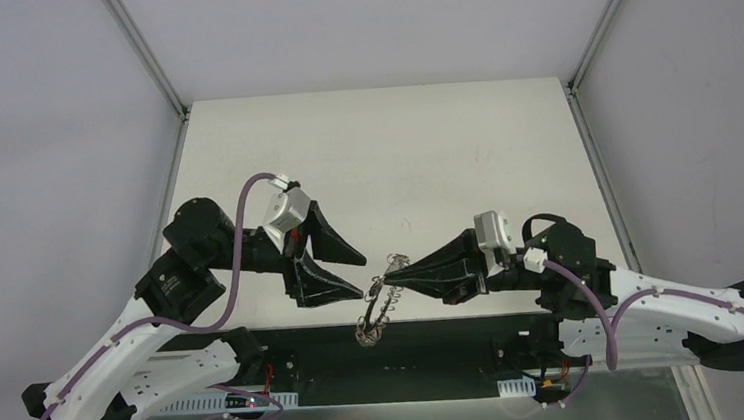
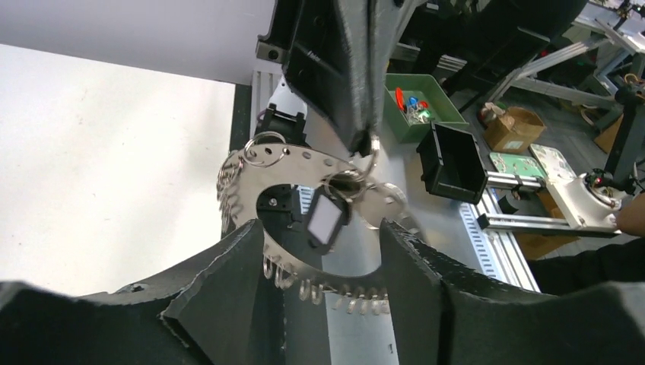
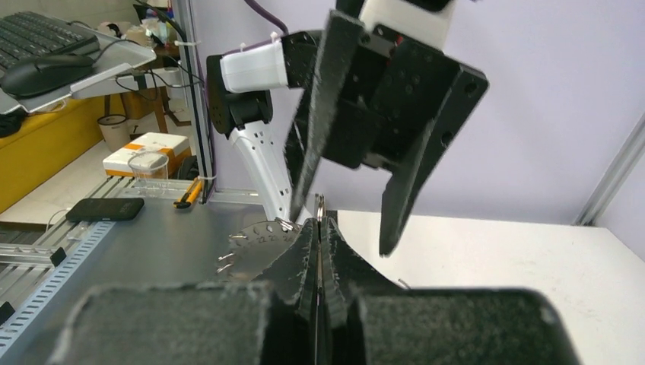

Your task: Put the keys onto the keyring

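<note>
The keyring [image 1: 373, 312] is a silvery ring fringed with wire loops, and it hangs in the air, well above the table. My right gripper [image 1: 394, 280] is shut on a small loop at its top. In the right wrist view the pads [image 3: 310, 255] pinch that loop, with the keyring [image 3: 255, 247] to their left. My left gripper [image 1: 361, 277] stands open just left of it, touching nothing. In the left wrist view the keyring [image 2: 304, 161] curves between my left gripper's fingers [image 2: 228, 304]. The key [image 2: 325, 220], a dark piece with a pale face, dangles from a small loop below the right gripper's tips [image 2: 365, 141].
The white table [image 1: 394, 158] lies beyond both arms, and a black frame rail [image 1: 438, 340] runs along its near edge. Off the table are a green bin [image 2: 414, 106], a black box [image 2: 452, 160] and a dark phone [image 3: 105, 209].
</note>
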`<state>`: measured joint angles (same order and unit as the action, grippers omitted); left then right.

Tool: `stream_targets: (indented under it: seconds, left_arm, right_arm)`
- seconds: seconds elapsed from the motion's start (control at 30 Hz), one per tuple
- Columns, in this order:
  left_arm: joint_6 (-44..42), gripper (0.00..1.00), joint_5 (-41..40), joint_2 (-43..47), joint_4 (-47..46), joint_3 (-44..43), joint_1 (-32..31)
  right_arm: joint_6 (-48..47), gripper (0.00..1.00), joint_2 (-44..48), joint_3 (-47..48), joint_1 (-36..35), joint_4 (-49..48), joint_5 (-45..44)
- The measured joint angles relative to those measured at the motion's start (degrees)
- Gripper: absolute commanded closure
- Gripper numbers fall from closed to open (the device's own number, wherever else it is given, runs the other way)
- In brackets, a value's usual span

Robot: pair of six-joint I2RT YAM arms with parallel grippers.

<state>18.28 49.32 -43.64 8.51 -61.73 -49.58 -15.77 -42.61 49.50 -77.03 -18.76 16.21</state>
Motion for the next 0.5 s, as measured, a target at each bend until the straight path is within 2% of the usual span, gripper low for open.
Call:
stream_targets:
  seconds: [0.27,0.5]
  left_arm:
    - [-2.43,0.21,-3.69,4.46,1.22,0.24,0.00]
    - [-1.25,0.18,-6.56,4.46,1.22,1.92,0.00]
  right_arm:
    - [0.28,1.00,-0.07,2.75,0.00,8.24,-2.99]
    - [0.76,1.00,-0.22,3.39,-0.07,9.66,-10.56]
